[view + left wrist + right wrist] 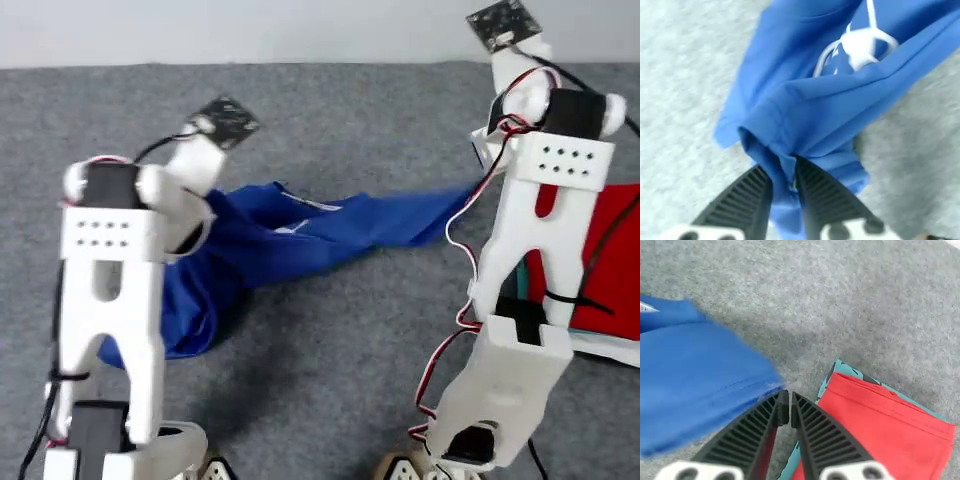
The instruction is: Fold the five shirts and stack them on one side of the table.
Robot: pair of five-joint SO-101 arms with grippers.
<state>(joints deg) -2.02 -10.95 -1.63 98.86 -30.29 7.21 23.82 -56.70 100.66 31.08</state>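
Grey table (pixel 340 340), red shirt (pixel 880 430) (folded)

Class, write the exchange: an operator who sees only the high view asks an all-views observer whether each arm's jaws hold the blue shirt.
Operator: The left arm hides its jaws. Have they got the blue cotton shirt?
Observer: Yes, the left jaws are shut on a bunched fold of its stitched edge.
Operator: And the right jaws?
Observer: Shut on the shirt's opposite edge, at their very tips, beside the folded red shirt.
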